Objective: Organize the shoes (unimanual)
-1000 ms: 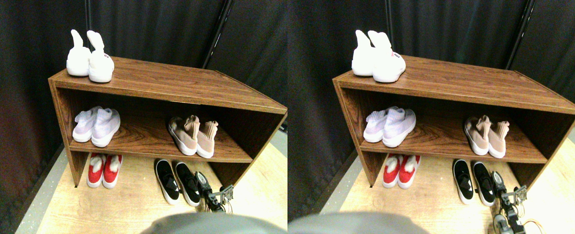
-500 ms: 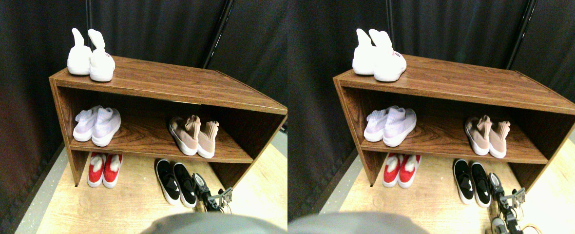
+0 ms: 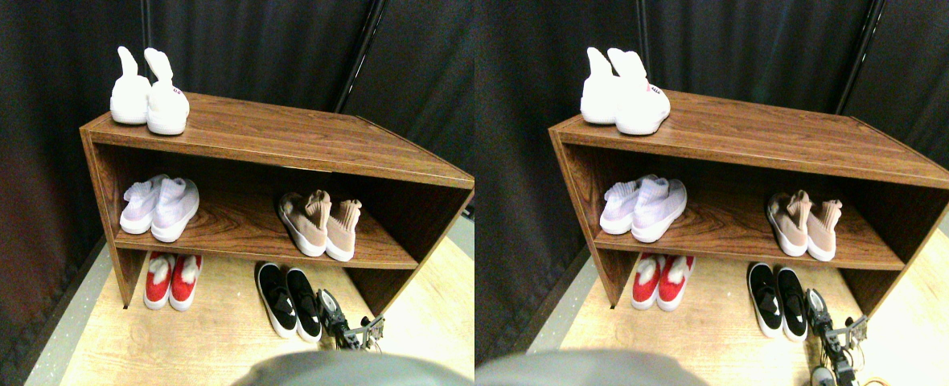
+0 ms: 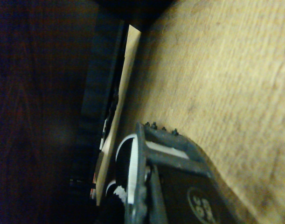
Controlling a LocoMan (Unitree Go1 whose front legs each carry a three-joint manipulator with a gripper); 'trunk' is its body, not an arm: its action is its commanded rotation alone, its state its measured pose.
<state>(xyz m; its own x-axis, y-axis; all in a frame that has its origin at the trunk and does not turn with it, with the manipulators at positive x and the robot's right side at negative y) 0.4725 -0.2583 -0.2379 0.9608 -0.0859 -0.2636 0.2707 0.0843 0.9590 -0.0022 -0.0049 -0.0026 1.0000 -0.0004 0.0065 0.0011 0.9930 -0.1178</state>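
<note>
While the right gripper (image 3: pixel 334 310) draws back a little from where it was a second ago, staying low on the floor (image 3: pixel 201 338) just beside the right black slip-on (image 3: pixel 305 304), the black pair (image 3: pixel 289 299) has come slightly closer together, so I judge this pair nearly squared. Whether its fingers are apart or together I cannot tell. Red (image 3: pixel 170 280), lavender (image 3: pixel 161 207), pink (image 3: pixel 319 223) and white (image 3: pixel 149 98) pairs sit paired already; the unit's right side panel (image 3: pixel 410 273) stands close to the arm.

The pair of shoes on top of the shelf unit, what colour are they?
White: the pair on the shelf unit shows best in the stereo pair view.
</note>
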